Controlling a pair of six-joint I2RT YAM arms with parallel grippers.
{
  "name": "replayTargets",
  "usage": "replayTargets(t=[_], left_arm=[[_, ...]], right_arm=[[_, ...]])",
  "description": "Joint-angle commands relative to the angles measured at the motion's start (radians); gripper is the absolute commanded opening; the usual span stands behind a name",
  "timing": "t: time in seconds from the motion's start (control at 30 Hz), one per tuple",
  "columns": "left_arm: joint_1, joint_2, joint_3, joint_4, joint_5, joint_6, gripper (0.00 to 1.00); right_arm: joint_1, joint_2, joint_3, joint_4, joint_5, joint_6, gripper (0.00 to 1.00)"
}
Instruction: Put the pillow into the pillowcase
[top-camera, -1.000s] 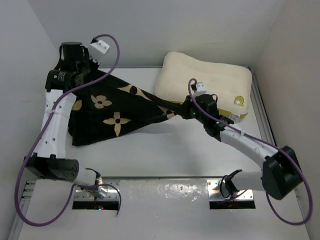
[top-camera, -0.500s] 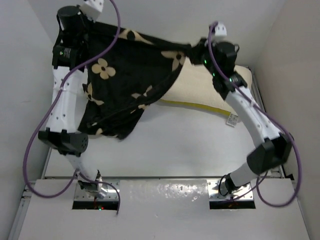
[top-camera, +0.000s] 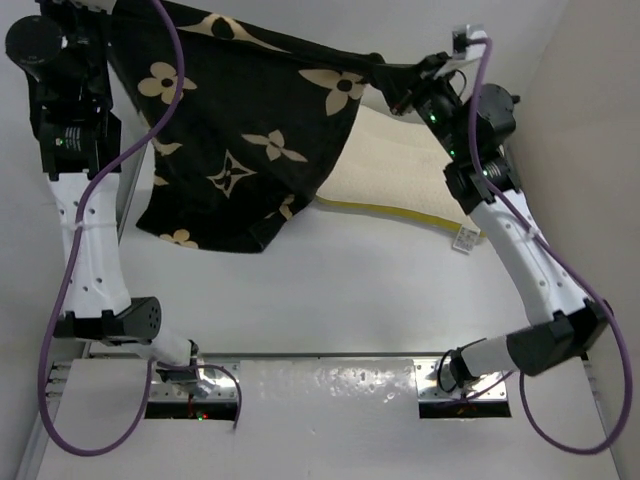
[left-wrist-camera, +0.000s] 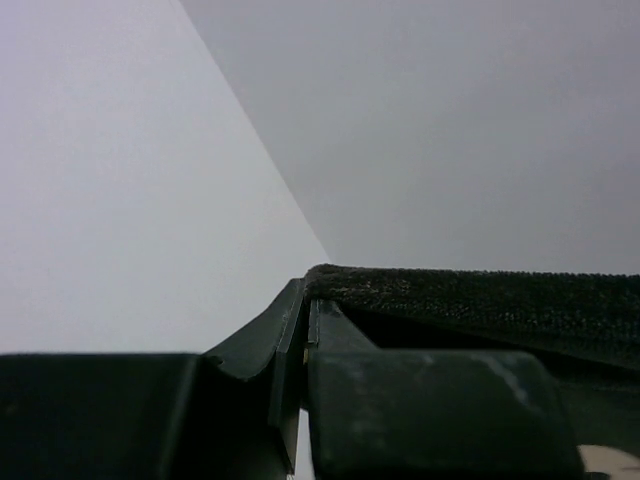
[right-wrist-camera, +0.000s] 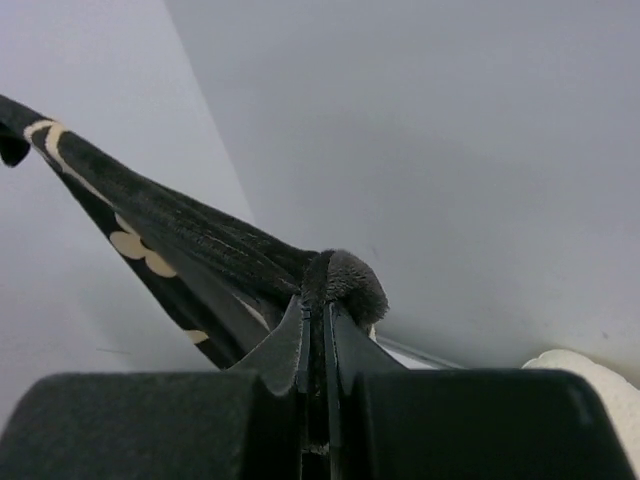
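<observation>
Overhead — pillowcase (top-camera: 250, 130) half-hides pillow (top-camera: 400, 175); wrist views — pinched hem (right-wrist-camera: 342, 280).

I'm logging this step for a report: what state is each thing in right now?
pillowcase: held up, stretched between both tools, hiding the pillow's left end in the top view.
pillow: lying flat on the table, not in the case.
left tool: shut on the pillowcase's edge.
right tool: shut on a bunched bit of pillowcase.
</observation>
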Motion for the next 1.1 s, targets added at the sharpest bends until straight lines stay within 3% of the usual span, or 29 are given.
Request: replayTargets(t=[0.0, 0.2, 0.3, 0.33, 0.37, 0.4, 0.43, 0.47, 0.5, 0.53, 0.6, 0.67, 0.73, 0.77, 0.8, 0.83, 0.87, 0.9, 0.93, 0.97, 1.0, 1.07], left_arm=[[0.151, -0.038, 0.074, 0.2, -0.265, 0.038, 0.0], [0.139, -0.044, 0.114, 0.226, -0.254, 0.052, 0.0], [0.134, -0.098, 0.083, 0.024, -0.008, 0.043, 0.0], [0.134, -0.122, 0.043, -0.144, 0.261, 0.081, 0.0], [0.129, -0.18, 0.0, -0.252, 0.399, 0.211, 0.0], [0.126, -0.21, -0.095, -0.488, 0.528, 0.294, 0.03], [0.117, -0.237, -0.141, -0.622, 0.774, 0.395, 0.07], [0.105, -0.266, -0.175, -0.77, 0.883, 0.602, 0.12], [0.09, -0.274, -0.259, -1.014, 0.964, 0.699, 0.22], [0.024, -0.294, -0.339, -1.007, 1.055, 0.684, 0.27], [-0.039, -0.351, -0.536, -1.009, 1.097, 0.652, 0.28], [-0.117, -0.377, -0.638, -0.995, 1.102, 0.625, 0.3], [-0.195, -0.377, -0.741, -1.0, 1.067, 0.617, 0.42], [-0.222, -0.372, -0.757, -1.013, 1.045, 0.618, 0.47], [-0.273, -0.372, -0.79, -1.004, 1.001, 0.597, 0.61], [-0.295, -0.372, -0.8, -0.995, 0.976, 0.573, 0.68], [-0.309, -0.369, -0.804, -0.977, 0.948, 0.498, 0.75], [-0.315, -0.369, -0.812, -0.899, 0.927, 0.441, 0.87], [-0.308, -0.374, -0.826, -0.794, 0.872, 0.295, 0.9], [-0.299, -0.374, -0.837, -0.793, 0.84, 0.22, 0.92], [-0.285, -0.377, -0.855, -0.65, 0.795, 0.144, 0.93], [-0.242, -0.359, -0.91, -0.514, 0.601, -0.07, 0.96]], right_arm=[[-0.135, -0.111, -0.118, 0.05, 0.256, -0.062, 0.0], [-0.16, -0.203, -0.275, 0.058, 0.27, -0.062, 0.0], [-0.174, -0.232, -0.342, 0.017, 0.239, -0.056, 0.0], [-0.183, -0.256, -0.399, -0.021, 0.235, -0.05, 0.0], [-0.197, -0.273, -0.433, -0.038, 0.235, -0.043, 0.0], [-0.206, -0.286, -0.473, -0.055, 0.238, -0.015, 0.0], [-0.215, -0.322, -0.564, -0.074, 0.236, 0.002, 0.0], [-0.235, -0.344, -0.614, -0.078, 0.235, 0.04, 0.0], [-0.244, -0.362, -0.664, -0.079, 0.232, 0.062, 0.0], [-0.252, -0.385, -0.757, -0.077, 0.235, 0.079, 0.0], [-0.27, -0.442, -0.836, -0.077, 0.248, 0.127, 0.0], [-0.293, -0.477, -0.91, -0.088, 0.281, 0.152, 0.0], [-0.316, -0.484, -0.933, -0.138, 0.331, 0.149, 0.01], [-0.325, -0.479, -0.93, -0.167, 0.354, 0.151, 0.15], [-0.333, -0.475, -0.91, -0.236, 0.376, 0.152, 0.7], [-0.336, -0.47, -0.89, -0.278, 0.403, 0.154, 0.91], [-0.365, -0.462, -0.871, -0.317, 0.482, 0.164, 0.99], [-0.37, -0.453, -0.831, -0.385, 0.532, 0.166, 0.99], [-0.372, -0.455, -0.812, -0.41, 0.625, 0.171, 0.99], [-0.372, -0.455, -0.8, -0.42, 0.665, 0.174, 0.99], [-0.372, -0.471, -0.792, -0.408, 0.69, 0.174, 0.99], [-0.372, -0.49, -0.795, -0.364, 0.698, 0.154, 0.99]])
